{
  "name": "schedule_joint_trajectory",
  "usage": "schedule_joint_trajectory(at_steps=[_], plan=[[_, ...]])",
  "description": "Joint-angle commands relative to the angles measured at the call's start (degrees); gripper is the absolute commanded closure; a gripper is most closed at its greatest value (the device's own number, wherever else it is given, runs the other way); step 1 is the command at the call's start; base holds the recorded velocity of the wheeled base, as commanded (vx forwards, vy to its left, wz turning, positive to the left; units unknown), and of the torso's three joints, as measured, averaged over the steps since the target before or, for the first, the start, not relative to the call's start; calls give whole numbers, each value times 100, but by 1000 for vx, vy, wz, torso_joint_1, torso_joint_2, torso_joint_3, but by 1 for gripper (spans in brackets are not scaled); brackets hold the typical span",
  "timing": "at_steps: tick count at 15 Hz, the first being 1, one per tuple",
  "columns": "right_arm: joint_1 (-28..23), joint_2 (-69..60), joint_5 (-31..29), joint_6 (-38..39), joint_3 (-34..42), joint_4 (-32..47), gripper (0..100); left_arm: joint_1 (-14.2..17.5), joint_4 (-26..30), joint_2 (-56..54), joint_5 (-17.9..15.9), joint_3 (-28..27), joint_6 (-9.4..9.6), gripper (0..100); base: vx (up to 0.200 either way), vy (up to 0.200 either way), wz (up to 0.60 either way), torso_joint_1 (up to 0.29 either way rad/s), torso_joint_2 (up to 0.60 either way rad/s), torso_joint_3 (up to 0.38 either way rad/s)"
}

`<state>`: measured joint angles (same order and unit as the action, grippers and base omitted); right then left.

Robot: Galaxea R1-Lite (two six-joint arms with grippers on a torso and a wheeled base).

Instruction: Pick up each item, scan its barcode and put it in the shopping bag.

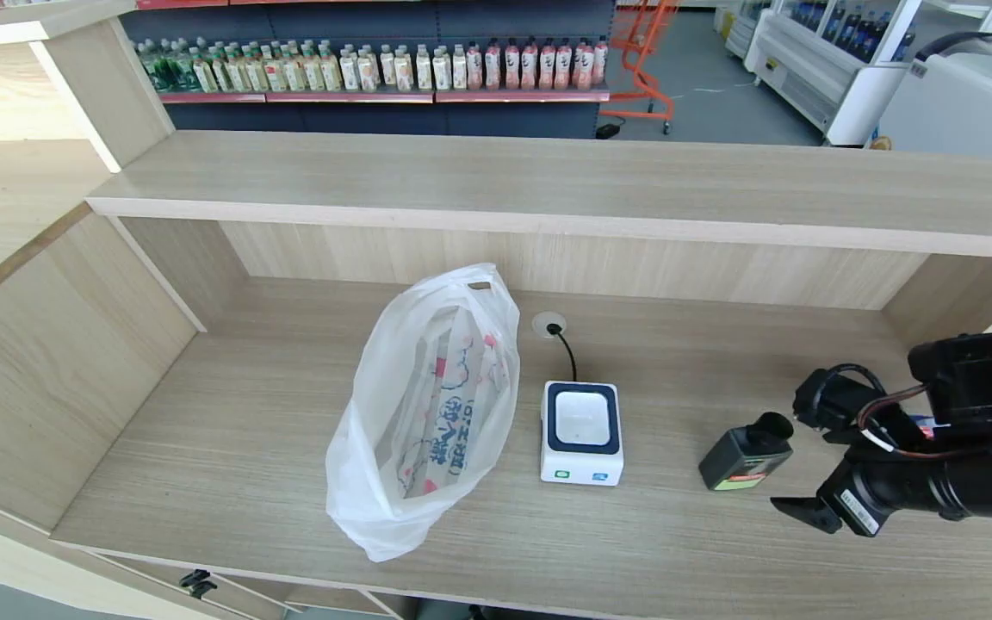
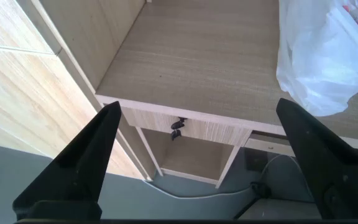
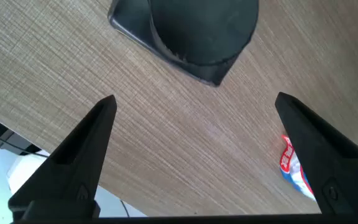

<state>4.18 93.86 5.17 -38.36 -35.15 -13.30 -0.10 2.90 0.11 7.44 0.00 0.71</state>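
on the wooden counter (image 1: 229, 465) the dark bottle (image 1: 746, 455) sits, apparently upright, just ahead of the wide-spread right gripper (image 3: 196, 106), the nearer arm's, with the scanner (image 1: 582, 430) and bag (image 1: 358, 482) farther beyond.

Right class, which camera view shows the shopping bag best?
The head view: the whole shopping bag lies on the counter, its own printing visible inside. The left wrist view catches just one end of the bag.
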Motion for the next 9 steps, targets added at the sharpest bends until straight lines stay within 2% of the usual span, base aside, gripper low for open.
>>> schedule_joint_trajectory(at_steps=[1,7,9], plan=[[127,652,204,-127,-194,-85,0,1,0,-2,3,0,0,0,0,0,0,0,0,0],[549,1117,327,-145,-476,-902,0,1,0,-2,3,0,0,0,0,0,0,0,0,0],[584,1153,327,-145,-484,-946,0,1,0,-2,3,0,0,0,0,0,0,0,0,0]])
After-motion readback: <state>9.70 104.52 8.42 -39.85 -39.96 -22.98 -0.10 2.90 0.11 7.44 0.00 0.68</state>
